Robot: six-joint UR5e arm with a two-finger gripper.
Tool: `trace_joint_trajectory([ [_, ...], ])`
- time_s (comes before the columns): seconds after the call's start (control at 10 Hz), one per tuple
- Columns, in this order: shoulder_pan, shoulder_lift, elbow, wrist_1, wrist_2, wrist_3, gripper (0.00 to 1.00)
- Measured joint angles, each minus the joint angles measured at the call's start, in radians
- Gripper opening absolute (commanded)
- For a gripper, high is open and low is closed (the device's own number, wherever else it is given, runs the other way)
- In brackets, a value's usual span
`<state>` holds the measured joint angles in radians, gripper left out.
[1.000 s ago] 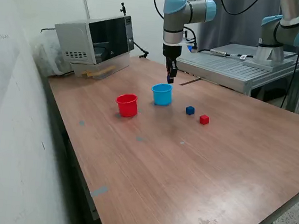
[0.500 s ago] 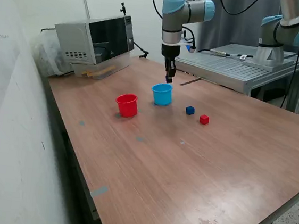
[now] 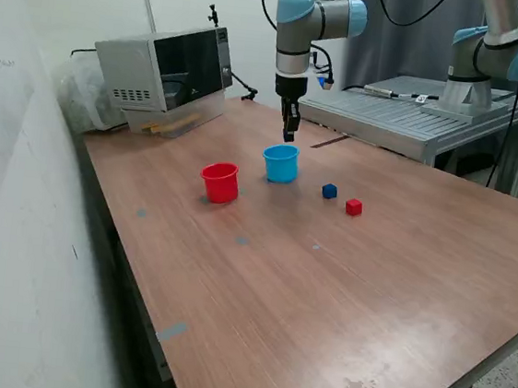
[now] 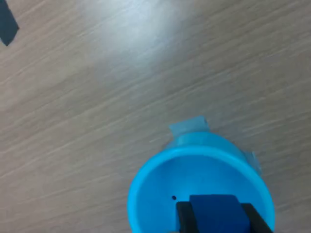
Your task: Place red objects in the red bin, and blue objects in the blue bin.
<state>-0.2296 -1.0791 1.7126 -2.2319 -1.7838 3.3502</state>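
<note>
The blue bin (image 3: 281,163) is a light blue cup standing on the wooden table (image 3: 341,295). My gripper (image 3: 289,132) hangs above it, a little toward the back. In the wrist view the gripper (image 4: 216,221) is shut on a dark blue cube (image 4: 214,208), held over the open mouth of the blue bin (image 4: 160,184). The red bin (image 3: 220,182), a red cup, stands on the exterior view's left of the blue one. A second blue cube (image 3: 330,191) and a red cube (image 3: 354,207) lie on the table at the blue bin's right.
A microwave (image 3: 165,73) sits at the table's back left corner. Behind the table is a metal bench (image 3: 416,113) carrying a second robot arm (image 3: 496,52). A wall runs along the exterior view's left.
My gripper has shifted slightly toward the exterior view's left, still holding the blue cube above the blue bin. The cups and loose cubes have not moved.
</note>
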Motion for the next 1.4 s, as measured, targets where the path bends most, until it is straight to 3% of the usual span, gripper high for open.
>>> trace_joint_trajectory([
  [0.2, -0.003, 0.000, -0.001, 0.000, 0.000, -0.002, 0.00],
  [0.3, -0.005, 0.001, -0.002, 0.000, 0.000, -0.002, 1.00],
  [1.1, -0.004, 0.000, -0.001, 0.003, 0.000, -0.003, 1.00],
  [1.4, 0.035, -0.059, 0.002, 0.026, 0.001, -0.002, 1.00],
])
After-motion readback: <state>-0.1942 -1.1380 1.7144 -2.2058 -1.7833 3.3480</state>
